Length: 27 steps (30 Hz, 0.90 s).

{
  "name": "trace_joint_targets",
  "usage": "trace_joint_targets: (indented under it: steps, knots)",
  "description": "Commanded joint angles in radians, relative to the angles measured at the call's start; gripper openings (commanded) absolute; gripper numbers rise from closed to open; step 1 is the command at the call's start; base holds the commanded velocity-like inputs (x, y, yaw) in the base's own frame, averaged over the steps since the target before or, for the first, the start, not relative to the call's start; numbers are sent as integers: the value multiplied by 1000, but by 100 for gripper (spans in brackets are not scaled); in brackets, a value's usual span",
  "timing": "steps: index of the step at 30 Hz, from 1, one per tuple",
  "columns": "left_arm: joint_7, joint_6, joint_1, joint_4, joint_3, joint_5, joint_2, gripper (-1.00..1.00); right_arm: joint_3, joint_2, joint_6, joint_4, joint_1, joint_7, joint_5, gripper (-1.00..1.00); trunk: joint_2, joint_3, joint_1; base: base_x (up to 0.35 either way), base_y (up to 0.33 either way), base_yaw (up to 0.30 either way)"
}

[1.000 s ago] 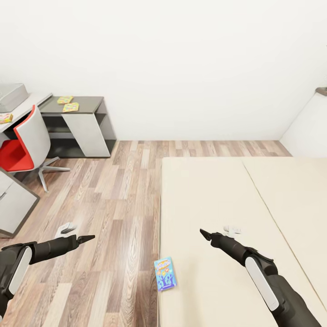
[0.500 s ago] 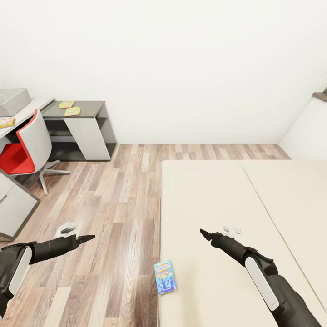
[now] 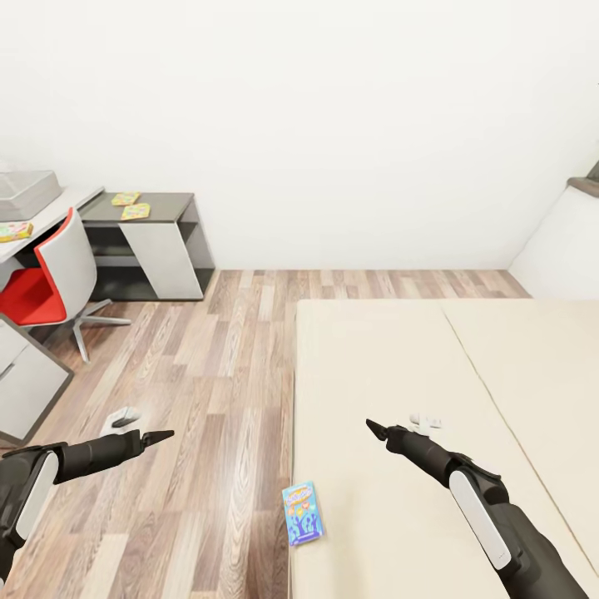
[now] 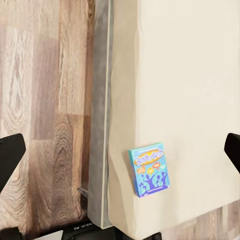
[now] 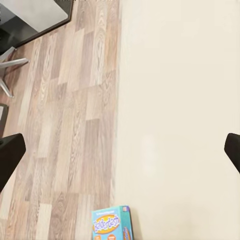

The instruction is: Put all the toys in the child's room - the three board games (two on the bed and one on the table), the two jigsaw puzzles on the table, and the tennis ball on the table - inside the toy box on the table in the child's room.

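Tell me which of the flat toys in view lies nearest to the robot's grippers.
The blue cartoon-printed board game, at the bed's near edge. The two jigsaw puzzles lie far off on the desk's dark wing.

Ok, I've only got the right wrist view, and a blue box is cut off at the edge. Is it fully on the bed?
Observer: No. The left wrist view shows the whole blue board game lying flat on the bed, its left side sticking out past the edge beside the floor.
Operator: Is either hand holding anything?
Observer: No. In the head view the left hand hangs over the floor and the right hand over the bed, both open and empty.
Operator: Where's the toy box?
Observer: Far left in the head view, the toy box sits on the table, across the floor from the bed.
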Motion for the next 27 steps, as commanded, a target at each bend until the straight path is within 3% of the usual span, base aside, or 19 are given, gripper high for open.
trace_joint_targets:
  steps: [1,27]
  knots:
    - [-4,4,-1,0,1,0,0,100,1,-1,5,-1,-1,-1,-5,100,-2,0,1,0,0,0]
    - [-8,4,-1,-8,0,0,0,100,1,0,3,-1,-1,-1,-5,100,-2,43,1,0,0,0]
